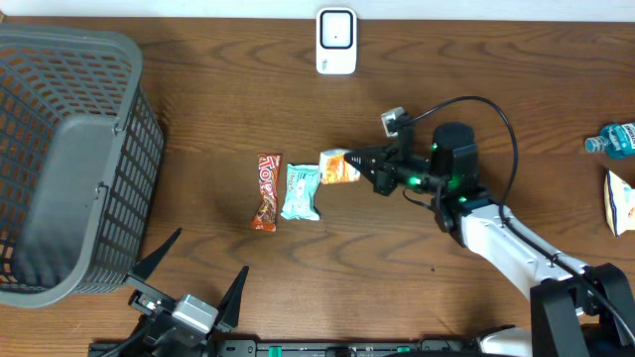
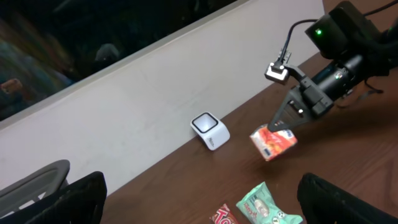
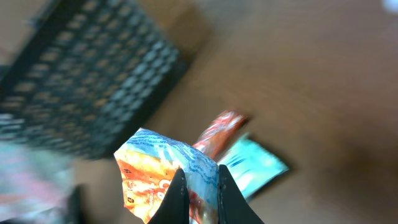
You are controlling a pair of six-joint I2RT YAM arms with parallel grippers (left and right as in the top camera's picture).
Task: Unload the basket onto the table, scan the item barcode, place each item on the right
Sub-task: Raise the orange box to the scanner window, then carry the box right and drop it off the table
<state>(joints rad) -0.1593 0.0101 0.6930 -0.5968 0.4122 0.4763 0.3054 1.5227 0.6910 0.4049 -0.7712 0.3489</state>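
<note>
Far on my left stands the grey basket (image 1: pixel 60 169), probably where scanned goods end up, so I leave it alone for now. My left claw (image 1: pixel 210 250) hangs near it at the table's (image 1: pixel 198 119) near edge with its fingers spread wide and nothing between them. It is parked there to keep out of the way.

Next come a red-brown bar (image 1: pixel 268 191) and a teal packet (image 1: pixel 302 191), lying flat side by side and waiting their turn. Just beyond them is the task's thing, the orange snack packet (image 1: pixel 339 167). My right claw (image 1: pixel 355 162) has pinched it by one edge, fingers nearly together on the thin wrapper, and from my left wrist it looks lifted clear of the wood and tilted. Gripping the edge leaves the broad faces bare, which I judge is what a reader needs. I cannot tell which face carries the barcode.

The white scanner (image 1: pixel 336 42) sits at the far edge, well apart from the packet, so the carry to it is not yet done. At the far right lie a blue bottle (image 1: pixel 615 139) and a white bag (image 1: pixel 622 201), both untouched
</note>
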